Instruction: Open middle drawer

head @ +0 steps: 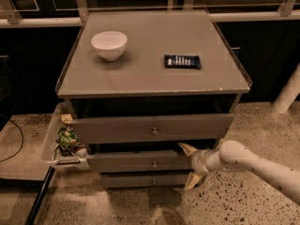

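Claw (pixel 190 166) spread wide, straddling right edge of middle drawer (pixel 126 162), floor (pixel 225 205) open alongside

Three drawers (pixel 117 128), one bowl (pixel 109 44), one snack bar (pixel 182 61), one claw (pixel 184 167) beside them.

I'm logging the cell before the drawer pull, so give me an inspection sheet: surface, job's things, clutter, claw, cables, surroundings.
Surface: grey cabinet top, carrying two items.
Job's things: middle drawer, small knob at centre, barely out if at all.
Clutter: white bowl and dark snack bar on top; packets in a side bin on the cabinet's left.
Claw: claw open at the middle drawer's right end, one finger above its front, one below.
Cables: dark cable on the floor, left.
Surroundings: speckled floor; white post at right.
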